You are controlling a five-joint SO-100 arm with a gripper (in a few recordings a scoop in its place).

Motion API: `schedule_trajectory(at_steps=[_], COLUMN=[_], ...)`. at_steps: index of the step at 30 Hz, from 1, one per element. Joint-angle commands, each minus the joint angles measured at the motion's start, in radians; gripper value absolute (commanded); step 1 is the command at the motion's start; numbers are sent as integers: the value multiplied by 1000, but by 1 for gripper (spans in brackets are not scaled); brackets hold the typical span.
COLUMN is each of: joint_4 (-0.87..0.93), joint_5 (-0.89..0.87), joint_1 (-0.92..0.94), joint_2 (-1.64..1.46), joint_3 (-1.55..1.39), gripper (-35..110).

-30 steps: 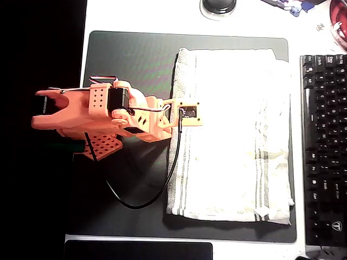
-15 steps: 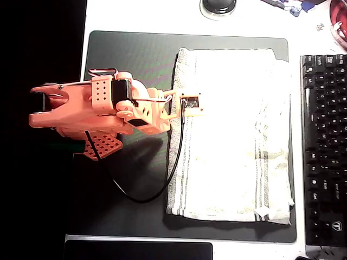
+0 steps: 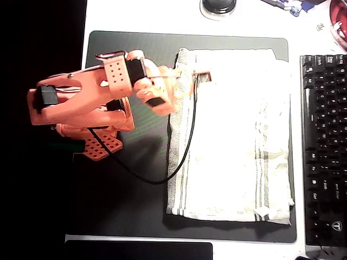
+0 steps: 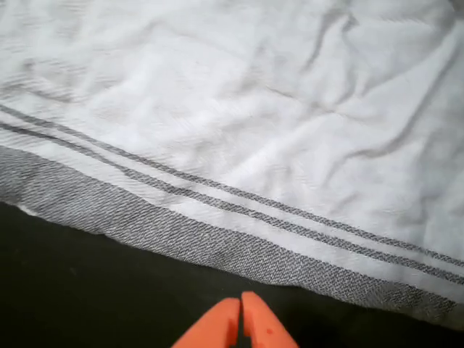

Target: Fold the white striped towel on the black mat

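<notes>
The white striped towel (image 3: 233,135) lies flat on the right half of the black mat (image 3: 130,184), its grey stripes running along the left and right sides. My orange arm reaches in from the left, and my gripper (image 3: 187,81) hangs over the towel's left edge near its upper corner. In the wrist view the gripper (image 4: 241,319) is shut with nothing in it, its orange fingertips (image 4: 221,330) pressed together. They sit over bare mat (image 4: 87,290), just short of the towel's striped border (image 4: 217,239).
A black keyboard (image 3: 324,146) lies just right of the mat. A black cable (image 3: 179,157) loops from the arm over the mat and the towel's left edge. A dark round object (image 3: 218,5) sits beyond the top edge, a glossy black pad (image 3: 138,250) below the mat.
The arm has swung toward the top of the picture. The gripper moved from the middle of the towel's left edge up to near its upper left corner. The towel has not moved.
</notes>
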State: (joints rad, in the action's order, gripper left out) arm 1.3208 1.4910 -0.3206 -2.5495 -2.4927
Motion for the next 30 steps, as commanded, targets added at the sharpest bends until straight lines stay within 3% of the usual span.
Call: schedule_trajectory(at_steps=[1,20,30], joint_4=[-5,28,69], joint_5=[0,-230,-259], joint_1=[-41,-298,-319], joint_2=[54,704,894], joint_3=[101,824,1006], gripper=[0,0,0])
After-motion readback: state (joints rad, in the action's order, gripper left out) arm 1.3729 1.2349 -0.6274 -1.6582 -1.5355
